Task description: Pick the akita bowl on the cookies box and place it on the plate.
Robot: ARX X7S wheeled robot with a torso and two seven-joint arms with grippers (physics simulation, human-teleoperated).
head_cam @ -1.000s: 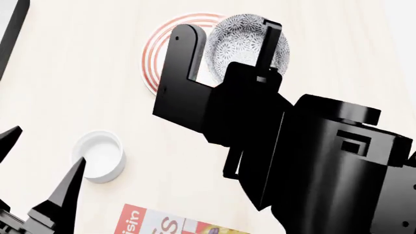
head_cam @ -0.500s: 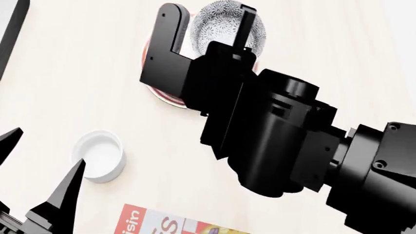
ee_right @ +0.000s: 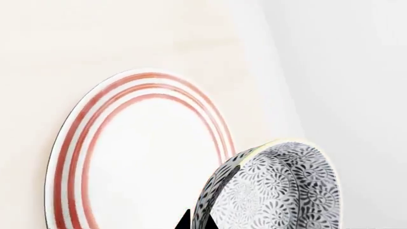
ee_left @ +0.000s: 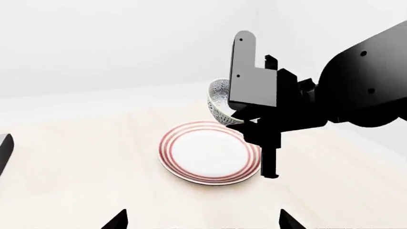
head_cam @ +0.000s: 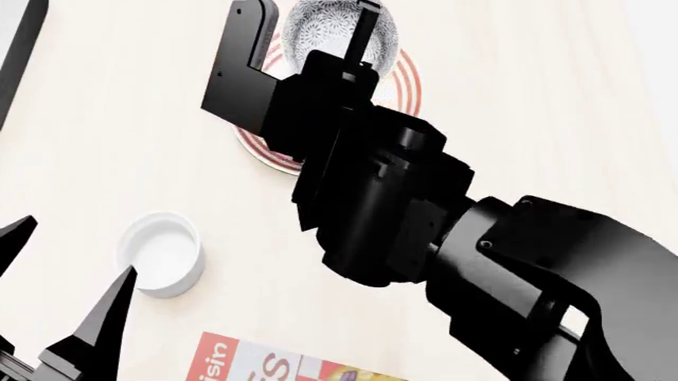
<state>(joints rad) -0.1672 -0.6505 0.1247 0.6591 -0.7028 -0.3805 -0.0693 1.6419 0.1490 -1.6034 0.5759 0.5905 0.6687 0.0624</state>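
The akita bowl [head_cam: 321,32], grey-and-white speckled, hangs tilted over the far side of the plate [head_cam: 409,82]. My right gripper [head_cam: 363,21] is shut on its rim. In the right wrist view the right gripper [ee_right: 198,222] pinches the wall of the akita bowl [ee_right: 279,191] with the red-ringed plate [ee_right: 137,157] behind it. The left wrist view shows the bowl [ee_left: 218,99] above the plate [ee_left: 210,153]. A corner of the cookies box [head_cam: 260,365] shows at the near edge. My left gripper [head_cam: 75,252] stands open near the front left, holding nothing.
A small white cup [head_cam: 161,254] sits on the table between the left gripper and the plate. A dark object [head_cam: 16,55] lies along the far left edge. The right arm's black bulk covers the middle and right of the head view.
The right arm has carried the bowl farther from me and to the left, from beside the plate's right rim to over its far part. The left gripper has stayed put.
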